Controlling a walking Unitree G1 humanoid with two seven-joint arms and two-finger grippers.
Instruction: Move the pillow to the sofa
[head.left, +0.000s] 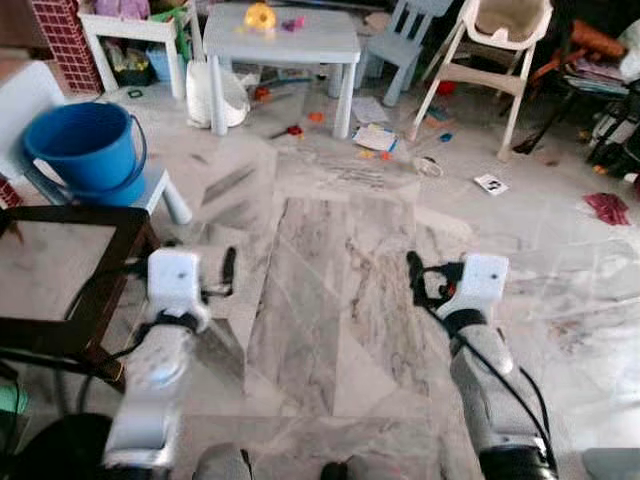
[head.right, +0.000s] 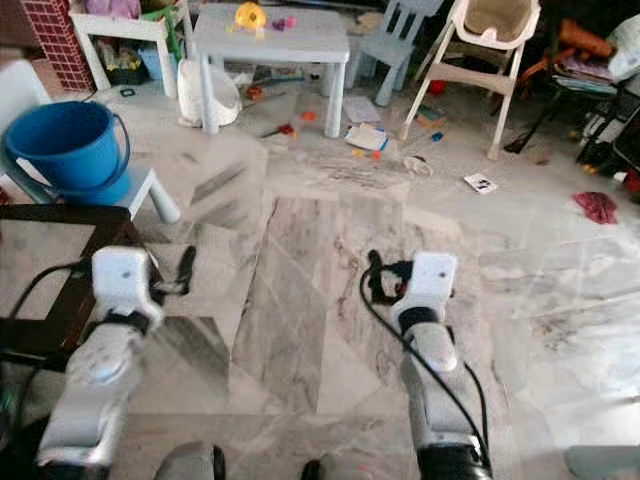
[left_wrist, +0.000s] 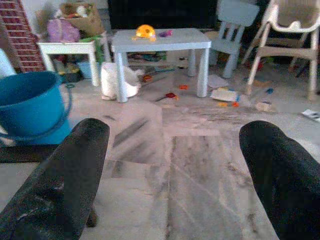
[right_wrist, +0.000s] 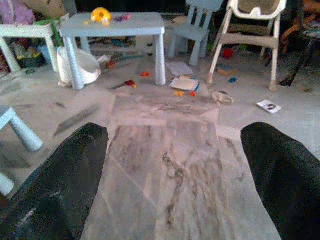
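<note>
Both pincers, left pincer (left_wrist: 170, 165) and right pincer (right_wrist: 172, 165), wide open, empty. Search step: steer clear of blue bucket (head.left: 85, 150) at 10 o'clock, pan for pillow.

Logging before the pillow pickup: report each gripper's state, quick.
Left gripper: open, holding nothing, above the marble floor.
Right gripper: open, holding nothing, above the same floor.

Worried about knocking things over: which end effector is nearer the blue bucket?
Left. The left end effector is just past the dark table's corner, below and right of the blue bucket. The right end effector hangs over open floor, far to the bucket's right.
</note>
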